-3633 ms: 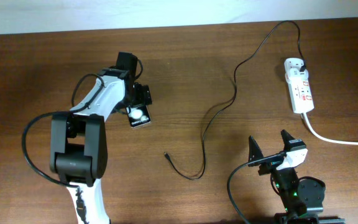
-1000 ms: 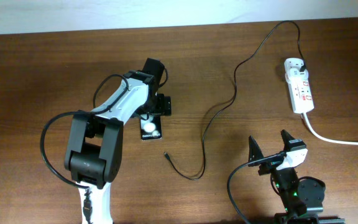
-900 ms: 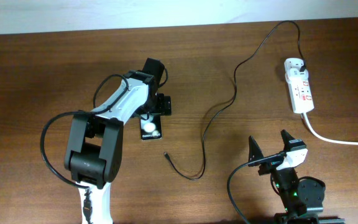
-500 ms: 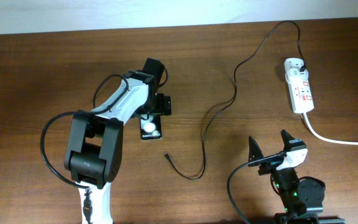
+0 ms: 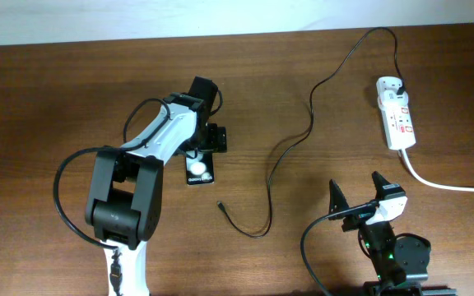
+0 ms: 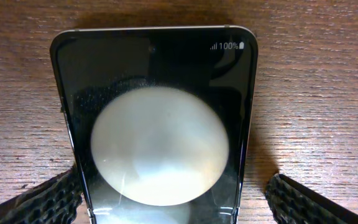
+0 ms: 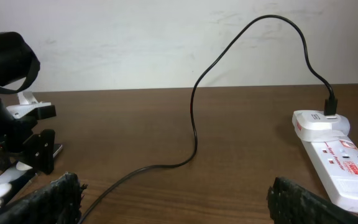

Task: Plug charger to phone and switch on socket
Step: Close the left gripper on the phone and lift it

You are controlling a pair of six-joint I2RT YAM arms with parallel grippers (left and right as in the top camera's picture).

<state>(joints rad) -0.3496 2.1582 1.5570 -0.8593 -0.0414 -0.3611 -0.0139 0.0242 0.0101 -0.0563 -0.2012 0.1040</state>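
Observation:
The phone (image 5: 197, 171) lies flat on the wooden table, its screen showing round white reflections; it fills the left wrist view (image 6: 154, 124). My left gripper (image 5: 200, 152) is open astride its far half: the left finger is against the phone's edge, the right finger stands apart from it. The charger cable (image 5: 290, 148) winds across the table. Its connector tip (image 5: 220, 204) lies loose just in front of the phone. Its plug (image 5: 403, 85) sits in the white socket (image 5: 397, 115) at the far right. My right gripper (image 5: 356, 201) is open and empty.
The socket's thick white cord (image 5: 443, 185) runs off the right edge. In the right wrist view the cable (image 7: 194, 124) arcs up to the plug (image 7: 330, 106) on the socket (image 7: 334, 149), and the left arm (image 7: 11, 93) stands at far left.
Since 3.6 s ago my left arm and the phone have shifted right and toward the front, nearer the connector tip. Over the last second nothing has moved.

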